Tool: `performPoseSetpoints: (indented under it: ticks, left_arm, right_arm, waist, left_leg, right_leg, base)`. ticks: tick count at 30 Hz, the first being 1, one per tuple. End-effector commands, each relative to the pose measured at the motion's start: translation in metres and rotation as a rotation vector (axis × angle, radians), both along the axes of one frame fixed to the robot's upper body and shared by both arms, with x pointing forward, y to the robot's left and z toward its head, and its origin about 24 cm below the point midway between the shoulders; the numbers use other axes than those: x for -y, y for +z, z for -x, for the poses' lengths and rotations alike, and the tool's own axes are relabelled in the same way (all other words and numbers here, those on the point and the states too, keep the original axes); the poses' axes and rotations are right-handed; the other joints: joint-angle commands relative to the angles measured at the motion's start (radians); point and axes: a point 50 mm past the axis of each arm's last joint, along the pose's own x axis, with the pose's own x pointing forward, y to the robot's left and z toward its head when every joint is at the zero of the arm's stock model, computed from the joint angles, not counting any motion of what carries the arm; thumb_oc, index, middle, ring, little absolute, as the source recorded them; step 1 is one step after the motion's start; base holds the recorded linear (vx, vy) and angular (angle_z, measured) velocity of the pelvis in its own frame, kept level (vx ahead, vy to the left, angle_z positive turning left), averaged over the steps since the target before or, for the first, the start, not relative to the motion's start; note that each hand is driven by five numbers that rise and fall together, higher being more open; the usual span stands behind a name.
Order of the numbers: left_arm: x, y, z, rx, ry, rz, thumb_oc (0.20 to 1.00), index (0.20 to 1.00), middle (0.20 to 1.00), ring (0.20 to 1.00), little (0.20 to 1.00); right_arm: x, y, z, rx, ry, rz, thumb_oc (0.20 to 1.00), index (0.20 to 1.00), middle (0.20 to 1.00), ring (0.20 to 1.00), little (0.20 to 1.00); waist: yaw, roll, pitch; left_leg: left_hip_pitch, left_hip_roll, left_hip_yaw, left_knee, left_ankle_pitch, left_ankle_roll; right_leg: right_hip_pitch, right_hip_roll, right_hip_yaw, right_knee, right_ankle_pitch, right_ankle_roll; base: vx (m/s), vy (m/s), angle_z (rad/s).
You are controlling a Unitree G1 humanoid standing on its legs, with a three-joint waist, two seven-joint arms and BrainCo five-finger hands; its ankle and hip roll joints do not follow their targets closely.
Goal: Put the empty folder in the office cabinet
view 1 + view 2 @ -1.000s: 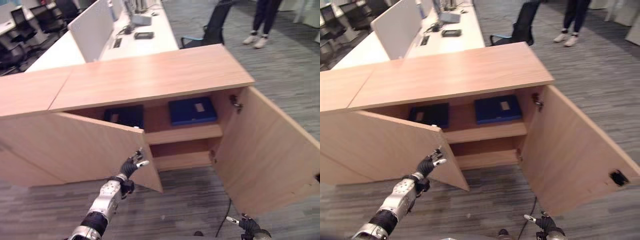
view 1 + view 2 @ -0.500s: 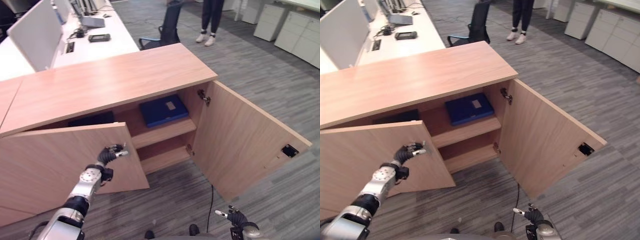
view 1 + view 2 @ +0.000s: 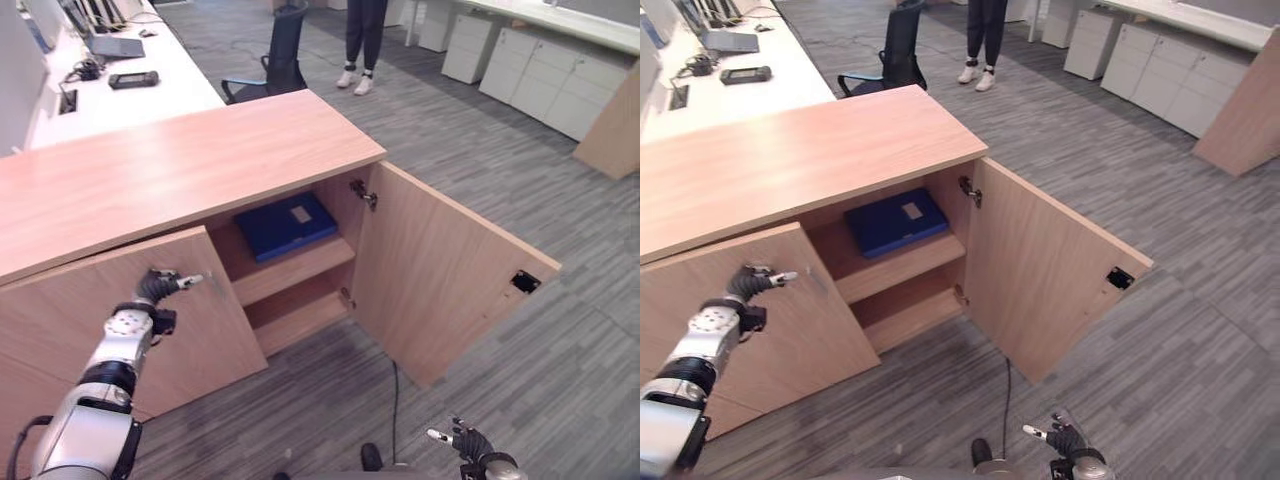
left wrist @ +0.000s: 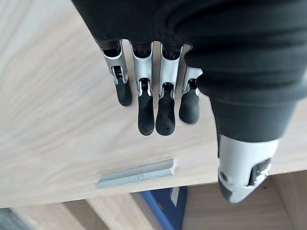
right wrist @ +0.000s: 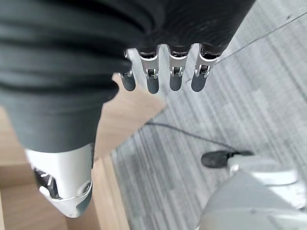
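The blue folder lies flat on the cabinet's upper shelf, off to the right of the left hand. That hand rests on the left door, fingers relaxed. The right hand hangs low, fingers loose, holding nothing.

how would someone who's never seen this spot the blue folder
Find the long wooden cabinet with the right door swung open. Between the doors, the blue folder lies flat on the upper shelf. It is dark blue with a small pale label on top, against bare wood.
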Motion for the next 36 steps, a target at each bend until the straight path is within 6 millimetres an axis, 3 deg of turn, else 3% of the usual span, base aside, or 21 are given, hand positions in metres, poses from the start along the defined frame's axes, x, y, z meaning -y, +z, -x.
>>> performPoseSetpoints:
  ticks: [1,14,19,20,21,26,27,28,29,32,33,34,35,36]
  left_arm:
    - [-0.015,0.069,-0.028,0.231,0.043,-0.078,1.000,1.000,1.000,1.000,1.000]
    - [-0.014,0.064,-0.028,0.210,0.040,-0.099,1.000,1.000,1.000,1.000,1.000]
    - [0.023,0.035,-0.024,0.251,-0.049,0.004,1.000,1.000,1.000,1.000,1.000]
    - [0.023,0.035,-0.023,0.249,-0.048,0.004,1.000,1.000,1.000,1.000,1.000]
    - [0.045,0.018,-0.016,0.243,-0.120,0.048,1.000,1.000,1.000,1.000,1.000]
    - [0.117,-0.030,0.015,0.196,-0.300,0.276,1.000,1.000,1.000,1.000,1.000]
    - [0.117,-0.030,0.015,0.195,-0.301,0.277,1.000,1.000,1.000,1.000,1.000]
    - [0.135,-0.037,0.027,0.184,-0.367,0.324,1.000,1.000,1.000,1.000,1.000]
    - [0.135,-0.037,0.027,0.184,-0.367,0.324,1.000,1.000,1.000,1.000,1.000]
    - [0.152,-0.059,0.048,0.097,-0.411,0.404,1.000,1.000,1.000,1.000,1.000]
    - [0.153,-0.062,0.052,0.078,-0.421,0.405,1.000,1.000,1.000,1.000,1.000]
    - [0.153,-0.062,0.053,0.078,-0.422,0.405,1.000,1.000,1.000,1.000,1.000]
    - [0.157,-0.066,0.058,0.046,-0.449,0.412,1.000,1.000,1.000,1.000,1.000]
    - [0.159,-0.067,0.059,0.037,-0.459,0.419,1.000,1.000,1.000,1.000,1.000]
  right_arm:
    - [0.000,0.004,-0.015,0.057,0.015,-0.007,1.000,1.000,1.000,1.000,1.000]
    - [-0.005,0.000,-0.007,0.036,-0.001,-0.026,1.000,1.000,1.000,1.000,1.000]
    - [-0.008,-0.001,-0.007,0.043,-0.033,-0.033,1.000,1.000,1.000,1.000,1.000]
    - [-0.008,-0.001,-0.006,0.042,-0.032,-0.032,1.000,1.000,1.000,1.000,1.000]
    - [-0.008,0.000,-0.007,0.048,-0.042,-0.033,1.000,1.000,1.000,1.000,1.000]
    - [-0.008,-0.001,-0.006,0.045,-0.087,-0.029,1.000,1.000,1.000,1.000,1.000]
    - [-0.007,-0.001,-0.006,0.045,-0.088,-0.028,1.000,1.000,1.000,1.000,1.000]
    - [-0.003,0.002,-0.016,0.067,-0.103,-0.010,1.000,1.000,1.000,1.000,1.000]
    - [-0.003,0.002,-0.016,0.066,-0.103,-0.010,1.000,1.000,1.000,1.000,1.000]
    - [-0.004,0.005,-0.024,0.087,-0.109,-0.012,1.000,1.000,1.000,1.000,1.000]
    - [-0.002,0.006,-0.026,0.092,-0.108,-0.005,1.000,1.000,1.000,1.000,1.000]
    - [-0.002,0.006,-0.026,0.091,-0.108,-0.005,1.000,1.000,1.000,1.000,1.000]
    - [0.001,0.008,-0.031,0.097,-0.102,0.010,1.000,1.000,1.000,1.000,1.000]
    - [0.002,0.008,-0.032,0.093,-0.098,0.016,1.000,1.000,1.000,1.000,1.000]
  waist:
    - [-0.017,0.017,-0.008]
    - [-0.016,0.004,-0.017]
    - [0.007,0.004,-0.017]
    - [0.007,0.005,-0.017]
    - [0.018,0.006,-0.015]
    - [0.046,0.011,-0.003]
    - [0.047,0.011,-0.003]
    - [0.064,0.019,0.025]
    - [0.064,0.020,0.025]
    - [0.069,0.039,0.052]
    - [0.074,0.041,0.050]
    - [0.073,0.042,0.051]
    - [0.077,0.046,0.047]
    - [0.076,0.049,0.047]
  left_leg:
    - [0.001,0.010,-0.021,0.014,-0.061,-0.020]
    - [0.012,-0.002,-0.028,0.014,-0.077,-0.010]
    - [0.014,-0.011,-0.045,0.014,-0.079,-0.003]
    - [0.014,-0.011,-0.046,0.014,-0.079,-0.003]
    - [0.014,-0.014,-0.053,0.014,-0.079,-0.001]
    - [0.009,-0.017,-0.071,0.015,-0.077,0.010]
    - [0.008,-0.017,-0.070,0.015,-0.077,0.010]
    - [0.004,-0.009,-0.058,0.019,-0.075,0.012]
    - [0.004,-0.009,-0.058,0.019,-0.075,0.012]
    - [0.005,0.001,-0.038,0.029,-0.071,0.013]
    - [0.005,0.006,-0.025,0.029,-0.073,0.007]
    - [0.007,0.007,-0.027,0.030,-0.074,0.007]
    - [0.007,0.021,-0.005,0.030,-0.077,-0.008]
    - [0.011,0.027,0.001,0.030,-0.077,-0.013]
  right_leg:
    - [0.024,-0.061,-0.024,0.040,-0.095,0.127]
    - [0.023,-0.081,-0.033,0.043,-0.086,0.142]
    - [0.031,-0.093,-0.054,0.049,-0.087,0.139]
    - [0.031,-0.093,-0.054,0.049,-0.087,0.139]
    - [0.034,-0.098,-0.065,0.053,-0.088,0.136]
    - [0.023,-0.104,-0.104,0.107,-0.094,0.128]
    - [0.021,-0.104,-0.103,0.109,-0.095,0.128]
    - [-0.022,-0.103,-0.161,0.172,-0.082,0.138]
    - [-0.023,-0.103,-0.161,0.175,-0.083,0.138]
    - [-0.062,-0.115,-0.241,0.249,-0.085,0.147]
    - [-0.058,-0.149,-0.275,0.218,-0.073,0.141]
    - [-0.053,-0.149,-0.277,0.214,-0.072,0.141]
    - [-0.069,-0.204,-0.339,0.146,-0.022,0.132]
    - [-0.083,-0.221,-0.358,0.127,-0.005,0.132]
  base:
    - [0.02,0.063,-0.03]
    - [0.01,0.030,-0.02]
    - [-0.02,0.016,0.05]
    - [-0.03,0.014,0.11]
    - [-0.04,0.008,0.13]
    - [-0.05,-0.003,0.13]
    - [-0.16,-0.027,0.17]
    - [-0.12,-0.021,0.17]
    - [-0.17,-0.033,0.01]
    - [-0.09,-0.072,-0.26]
    - [-0.03,-0.112,-0.33]
    - [-0.01,-0.234,-0.32]
    - [0.01,-0.211,-0.36]
    - [0.03,-0.290,-0.40]
